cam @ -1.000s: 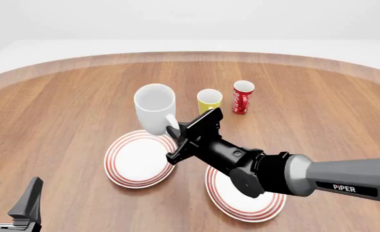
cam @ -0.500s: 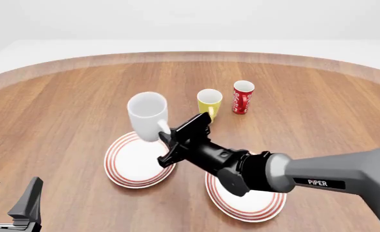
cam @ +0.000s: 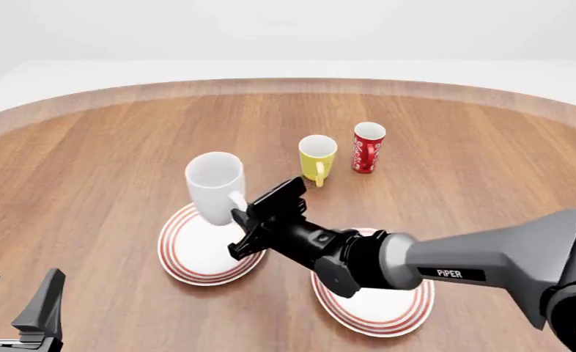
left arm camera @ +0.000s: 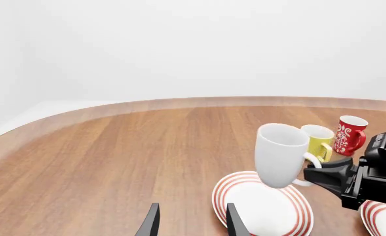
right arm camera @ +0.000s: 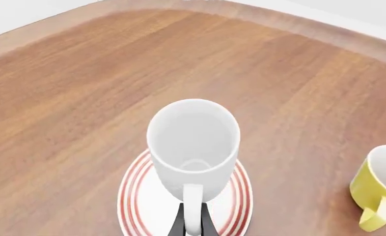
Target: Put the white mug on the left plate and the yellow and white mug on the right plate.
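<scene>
Fingers (cam: 51, 293) of the left gripper (cam: 16, 299) stand spread apart with nothing between them, low at the near left corner of the front view, well clear of the crockery on the wooden desk (cam: 92, 169). In the left wrist view the same two dark fingertips (left arm camera: 152, 223) point toward the left plate (left arm camera: 232, 191) with open space between them.

The left plate (cam: 185, 253) lies flat on the desk, its red rings showing. Above it hangs the white mug (cam: 215, 187), upright with its mouth up, lifted clear of the plate in the left wrist view (left arm camera: 280, 155). The right wrist view looks down into the mug (right arm camera: 193, 142), centred over the ringed plate (right arm camera: 134, 196).

The right gripper (cam: 241, 213) is closed on the mug's loop handle, its black fingers (right arm camera: 179, 227) pressed to either side of it. The right arm (cam: 445, 268) runs across from the right, passing over the right plate (cam: 381, 315), which lies just beside the left one.

Farther back stands the yellow and white mug (cam: 317, 158), upright on the desk, with a red cup (cam: 368, 147) with white markings just beside it to the right.
</scene>
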Available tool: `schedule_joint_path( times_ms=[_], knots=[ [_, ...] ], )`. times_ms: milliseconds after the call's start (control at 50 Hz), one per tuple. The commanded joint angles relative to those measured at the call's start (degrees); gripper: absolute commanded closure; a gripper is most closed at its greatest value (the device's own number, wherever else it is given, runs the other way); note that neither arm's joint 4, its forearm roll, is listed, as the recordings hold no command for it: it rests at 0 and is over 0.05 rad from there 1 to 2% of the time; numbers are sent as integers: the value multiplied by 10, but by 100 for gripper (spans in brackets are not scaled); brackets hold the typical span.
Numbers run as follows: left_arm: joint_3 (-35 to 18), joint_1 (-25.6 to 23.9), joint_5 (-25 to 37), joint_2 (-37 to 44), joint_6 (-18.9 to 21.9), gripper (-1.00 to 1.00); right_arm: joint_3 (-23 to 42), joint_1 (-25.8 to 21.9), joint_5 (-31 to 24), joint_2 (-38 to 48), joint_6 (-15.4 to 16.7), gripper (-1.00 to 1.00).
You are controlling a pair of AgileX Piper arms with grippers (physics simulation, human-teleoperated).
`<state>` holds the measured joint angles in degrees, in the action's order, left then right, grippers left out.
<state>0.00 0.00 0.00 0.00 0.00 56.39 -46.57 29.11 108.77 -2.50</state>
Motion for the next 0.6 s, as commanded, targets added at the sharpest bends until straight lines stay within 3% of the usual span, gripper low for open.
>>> schedule_joint_path(
  times_ms=[20,600],
  knots=[
    [0,0,0,0,0,-100,18,-4,-10,16,-14,100],
    [0,0,0,0,0,-100,54,-9,-35,50,-24,100]
  ],
)
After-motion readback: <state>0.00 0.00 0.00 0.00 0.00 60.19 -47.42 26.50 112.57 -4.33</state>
